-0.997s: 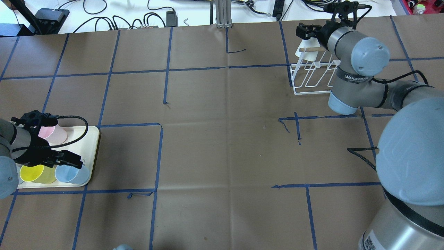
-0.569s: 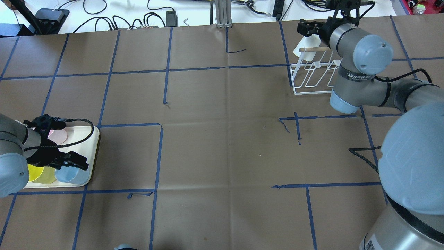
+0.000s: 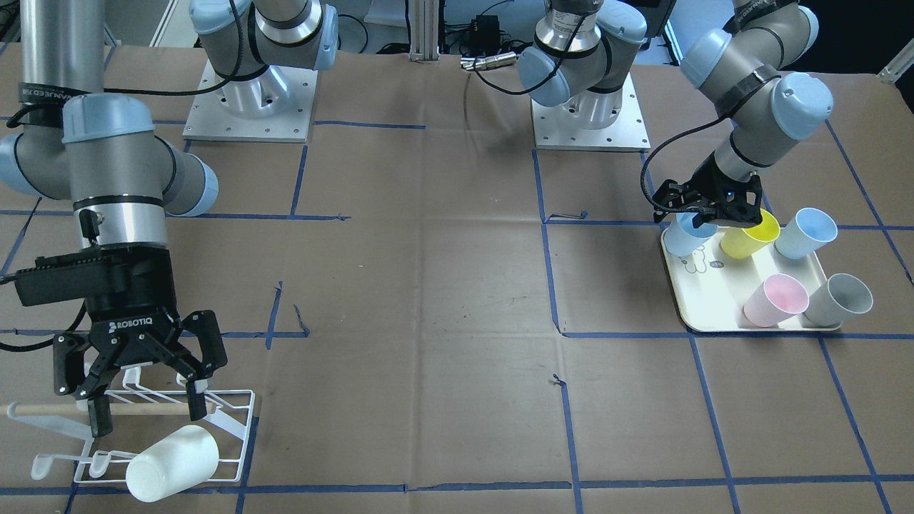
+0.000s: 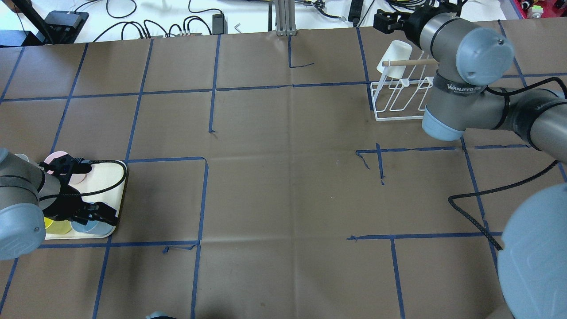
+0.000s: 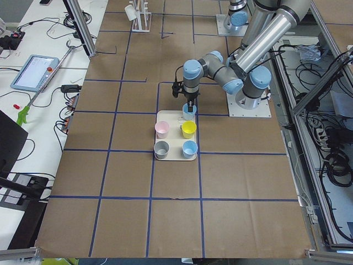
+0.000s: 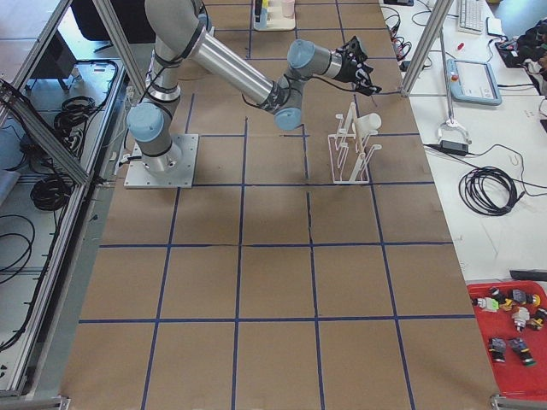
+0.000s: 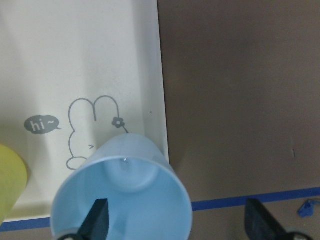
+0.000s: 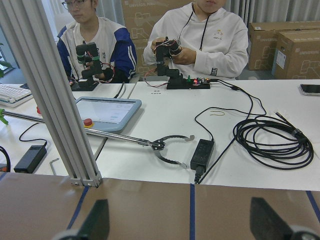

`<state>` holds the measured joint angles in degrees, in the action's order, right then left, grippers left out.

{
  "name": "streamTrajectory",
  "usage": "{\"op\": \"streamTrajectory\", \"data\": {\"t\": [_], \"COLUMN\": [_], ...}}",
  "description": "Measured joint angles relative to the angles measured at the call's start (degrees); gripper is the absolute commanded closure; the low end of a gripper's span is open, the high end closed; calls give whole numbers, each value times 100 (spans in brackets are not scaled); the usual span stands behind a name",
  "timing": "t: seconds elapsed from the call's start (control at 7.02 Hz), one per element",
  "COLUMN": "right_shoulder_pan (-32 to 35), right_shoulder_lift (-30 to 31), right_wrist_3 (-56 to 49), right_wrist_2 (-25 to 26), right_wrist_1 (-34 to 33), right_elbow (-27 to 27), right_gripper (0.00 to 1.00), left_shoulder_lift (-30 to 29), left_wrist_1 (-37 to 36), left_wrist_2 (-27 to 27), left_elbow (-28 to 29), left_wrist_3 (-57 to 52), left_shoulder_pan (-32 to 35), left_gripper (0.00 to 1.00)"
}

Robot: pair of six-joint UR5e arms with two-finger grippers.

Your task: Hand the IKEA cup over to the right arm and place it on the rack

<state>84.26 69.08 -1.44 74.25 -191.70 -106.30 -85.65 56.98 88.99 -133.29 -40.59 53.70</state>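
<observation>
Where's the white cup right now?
Front-facing view, bottom left: the white cup lies tipped over on the rack, just below the wooden dowel and the open right gripper.

The cream rectangular plastic tray (image 3: 707,303) sits at the robot's left end of the brown paper-covered desk (image 3: 428,285). The small white wire rack (image 3: 239,421) stands at the far right corner, well apart.

Five cups stand on the tray. Nearest the robot is a row — the pale blue plastic cup (image 3: 689,237) at the inner corner, the yellow plastic cup (image 3: 750,234) beside it, then the second pale blue plastic cup (image 3: 807,232). Behind them stand the pink plastic cup (image 3: 775,300) and the grey plastic cup (image 3: 839,300).

The black left tool (image 3: 703,218) is over the corner cup, one finger inside it. The white plastic cup (image 3: 171,462) lies tilted on the rack's far end, below the black right tool (image 3: 148,417).
</observation>
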Motion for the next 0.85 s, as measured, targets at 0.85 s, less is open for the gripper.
{"op": "streamTrajectory", "data": {"t": [0.85], "right_shoulder_pan": [1059], "right_shoulder_lift": [913], "right_wrist_3": [2546], "right_wrist_2": [-15], "right_wrist_1": [-205], "right_elbow": [-905], "right_gripper": [0], "left_shoulder_lift": [102], "left_wrist_1": [67], "left_wrist_2": [115], "left_elbow": [209], "left_wrist_3": [210], "left_shoulder_pan": [-8], "left_gripper": [100]}}
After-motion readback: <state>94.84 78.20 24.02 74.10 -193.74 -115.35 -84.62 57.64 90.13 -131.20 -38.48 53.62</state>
